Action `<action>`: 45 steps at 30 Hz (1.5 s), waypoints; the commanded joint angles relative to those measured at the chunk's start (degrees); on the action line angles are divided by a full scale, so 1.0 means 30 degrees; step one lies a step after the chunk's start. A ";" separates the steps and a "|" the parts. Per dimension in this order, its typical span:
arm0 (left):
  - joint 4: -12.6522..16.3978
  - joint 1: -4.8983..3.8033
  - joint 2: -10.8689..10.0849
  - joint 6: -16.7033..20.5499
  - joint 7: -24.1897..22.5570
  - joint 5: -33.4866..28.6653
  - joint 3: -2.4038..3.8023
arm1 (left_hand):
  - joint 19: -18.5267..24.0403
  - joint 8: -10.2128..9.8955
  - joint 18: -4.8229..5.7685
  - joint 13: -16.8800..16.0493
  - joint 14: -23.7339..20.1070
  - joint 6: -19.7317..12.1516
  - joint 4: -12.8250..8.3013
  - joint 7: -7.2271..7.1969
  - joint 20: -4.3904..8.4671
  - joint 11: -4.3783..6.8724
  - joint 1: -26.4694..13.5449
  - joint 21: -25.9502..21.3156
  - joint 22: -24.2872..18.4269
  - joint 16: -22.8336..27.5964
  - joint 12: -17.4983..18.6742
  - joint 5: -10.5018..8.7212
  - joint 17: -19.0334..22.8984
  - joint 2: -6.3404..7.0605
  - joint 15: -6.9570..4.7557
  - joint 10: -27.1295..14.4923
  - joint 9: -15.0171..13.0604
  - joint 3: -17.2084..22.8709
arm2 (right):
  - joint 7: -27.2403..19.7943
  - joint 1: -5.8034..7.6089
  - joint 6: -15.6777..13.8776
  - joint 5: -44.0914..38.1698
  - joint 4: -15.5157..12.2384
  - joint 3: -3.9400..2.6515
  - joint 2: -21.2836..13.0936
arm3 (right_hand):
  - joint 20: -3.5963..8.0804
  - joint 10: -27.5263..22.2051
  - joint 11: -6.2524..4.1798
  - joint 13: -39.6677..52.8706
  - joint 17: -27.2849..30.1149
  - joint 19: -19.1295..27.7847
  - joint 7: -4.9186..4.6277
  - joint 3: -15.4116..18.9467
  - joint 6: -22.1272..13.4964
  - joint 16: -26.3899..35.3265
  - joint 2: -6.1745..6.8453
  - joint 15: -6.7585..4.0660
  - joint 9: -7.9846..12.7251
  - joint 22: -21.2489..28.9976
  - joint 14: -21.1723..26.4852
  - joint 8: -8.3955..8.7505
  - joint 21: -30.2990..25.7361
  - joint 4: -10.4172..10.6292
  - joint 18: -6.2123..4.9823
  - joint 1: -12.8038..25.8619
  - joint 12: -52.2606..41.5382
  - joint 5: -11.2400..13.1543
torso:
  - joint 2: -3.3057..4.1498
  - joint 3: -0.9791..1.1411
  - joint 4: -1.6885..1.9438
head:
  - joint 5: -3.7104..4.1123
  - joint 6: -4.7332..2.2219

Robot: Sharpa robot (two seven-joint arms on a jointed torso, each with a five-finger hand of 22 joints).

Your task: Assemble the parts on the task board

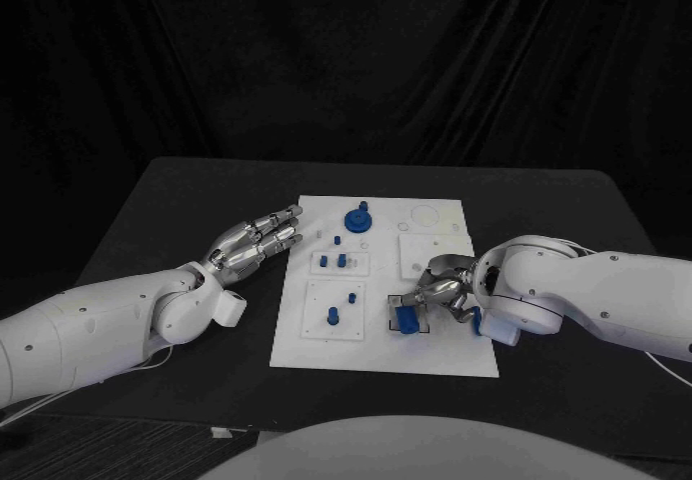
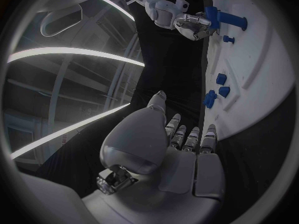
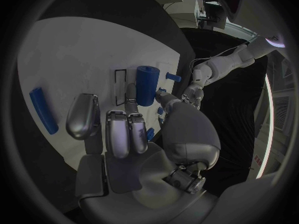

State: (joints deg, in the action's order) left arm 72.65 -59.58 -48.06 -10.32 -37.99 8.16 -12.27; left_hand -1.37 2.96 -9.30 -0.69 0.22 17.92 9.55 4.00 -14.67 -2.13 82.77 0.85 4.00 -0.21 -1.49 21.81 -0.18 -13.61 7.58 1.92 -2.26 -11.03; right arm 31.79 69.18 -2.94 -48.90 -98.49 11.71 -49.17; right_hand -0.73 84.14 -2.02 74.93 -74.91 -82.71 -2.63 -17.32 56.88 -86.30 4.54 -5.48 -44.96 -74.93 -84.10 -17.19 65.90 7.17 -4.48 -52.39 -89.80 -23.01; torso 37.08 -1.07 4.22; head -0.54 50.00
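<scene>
The white task board lies mid-table. My right hand rests over its near right part, and in the right wrist view the right hand pinches a blue cylinder on its side between thumb and a finger, beside a black-outlined slot. In the head view the blue cylinder is held on its side at that slot. A long blue piece lies flat on the board beside the hand. My left hand hovers at the board's left edge, fingers stretched out and holding nothing; the left hand points toward the board.
A blue knobbed part stands at the board's far middle. Small blue pegs and another peg stand in the left plates. A blue piece lies by my right wrist. Black table surrounds the board.
</scene>
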 commanded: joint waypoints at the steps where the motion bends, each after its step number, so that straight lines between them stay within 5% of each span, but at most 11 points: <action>1: 0.0022 0.0035 0.0046 -0.0278 -0.0183 -0.0101 0.0015 | -0.0036 0.0105 -0.0346 0.0014 0.0035 -0.0017 -0.0174 0.0117 -0.0169 -0.0067 0.0020 0.0088 0.0032 -0.0127 -0.0040 0.0076 -0.0019 -0.0120 0.0164 -0.0124 0.0001 0.0006 | 0.0586 -0.0132 0.0398 -0.0331 0.0140 0.0067 -0.0039 | -0.0155 0.1952 0.0150 0.5022 -0.3176 -0.0025 0.0004 0.0198 -0.0082 -0.0002 -0.0025 0.0124 0.0040 -0.2870 -0.1590 0.0034 0.0083 0.0088 -0.0124 0.0201 -0.0068 0.0295 | 0.0000 0.0002 -0.0005 | -0.0025 0.0000; 24: -0.0012 0.0060 0.0079 -0.0414 -0.0032 -0.0101 0.0015 | -0.0046 0.0115 -0.0348 0.0015 0.0039 0.0022 -0.0179 0.0128 -0.0180 -0.0073 0.0020 0.0093 0.0047 -0.0135 -0.0037 0.0076 -0.0022 -0.0136 0.0178 -0.0129 -0.0004 0.0017 | 0.0564 -0.0149 -0.0062 -0.0465 0.0336 0.0067 0.0061 | -0.0172 0.1952 0.0168 0.5022 -0.3129 -0.0026 -0.0017 0.0735 -0.0195 0.0019 -0.0248 0.0137 0.0103 -0.2867 -0.1581 0.0024 0.0065 0.0715 -0.0129 0.0527 -0.0068 0.1597 | -0.0003 0.0000 -0.0007 | -0.0055 0.0000; 27: -0.0012 0.0062 0.0080 -0.0423 -0.0018 -0.0101 0.0015 | -0.0049 0.0123 -0.0349 0.0016 0.0041 0.0046 -0.0175 0.0138 -0.0188 -0.0079 0.0013 0.0095 0.0047 -0.0137 -0.0035 0.0077 -0.0023 -0.0160 0.0191 -0.0133 -0.0008 0.0028 | 0.0567 -0.0149 -0.0106 -0.0475 0.0363 0.0066 0.0079 | -0.0181 0.1952 0.0186 0.5022 -0.3123 -0.0033 -0.0035 0.1083 -0.0269 0.0017 -0.0213 0.0151 0.0102 -0.2868 -0.1582 -0.0004 0.0067 0.1007 -0.0128 0.0718 -0.0068 0.2263 | -0.0005 0.0002 -0.0007 | -0.0060 0.0000; 42: -0.0076 0.0077 0.0126 -0.0515 0.0083 -0.0101 0.0015 | -0.0054 0.0130 -0.0350 0.0016 0.0044 0.0064 -0.0167 0.0152 -0.0200 -0.0088 0.0001 0.0098 0.0050 -0.0142 -0.0037 0.0089 -0.0024 -0.0194 0.0217 -0.0133 -0.0010 0.0043 | 0.0468 -0.0149 -0.0700 -0.0485 0.0334 0.0066 -0.0003 | -0.0165 0.1952 0.0153 0.5022 -0.3079 -0.0042 0.0005 0.2772 -0.0254 0.0025 -0.0540 0.0127 0.0045 -0.2869 -0.1575 -0.0307 0.0063 0.2686 -0.0131 0.1531 -0.0068 0.2971 | -0.0005 -0.0001 0.0006 | -0.0088 0.0000; 45: -0.0086 0.0082 0.0135 -0.0538 0.0101 -0.0101 0.0015 | -0.0054 0.0130 -0.0350 0.0016 0.0044 0.0064 -0.0167 0.0152 -0.0200 -0.0088 0.0001 0.0098 0.0050 -0.0142 -0.0037 0.0089 -0.0024 -0.0194 0.0217 -0.0133 -0.0010 0.0043 | 0.0402 -0.0149 -0.0899 -0.0485 0.0270 0.0066 -0.0065 | -0.0160 0.1952 0.0146 0.5022 -0.3068 -0.0039 0.0008 0.3400 -0.0270 0.0025 -0.0560 0.0121 0.0049 -0.2863 -0.1573 -0.0383 0.0042 0.3096 -0.0134 0.1658 -0.0068 0.3694 | -0.0002 0.0001 -0.0001 | -0.0114 0.0000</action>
State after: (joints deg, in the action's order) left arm 72.32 -59.44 -47.78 -11.08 -37.29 8.16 -12.28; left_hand -1.57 2.96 -9.30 -0.69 0.43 18.13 9.23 4.21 -14.87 -2.26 82.77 0.85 4.08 -0.42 -1.49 21.80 -0.18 -13.61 7.78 1.63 -2.26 -11.04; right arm 31.83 68.97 -4.03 -49.80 -97.63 11.83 -49.16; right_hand -0.93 83.92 -1.84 74.92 -74.90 -82.91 -2.50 -7.59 56.40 -86.30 2.75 -5.48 -44.77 -74.90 -84.10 -17.98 65.89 16.26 -4.47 -47.97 -89.80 -12.50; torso 37.07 -1.05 4.22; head -0.86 50.00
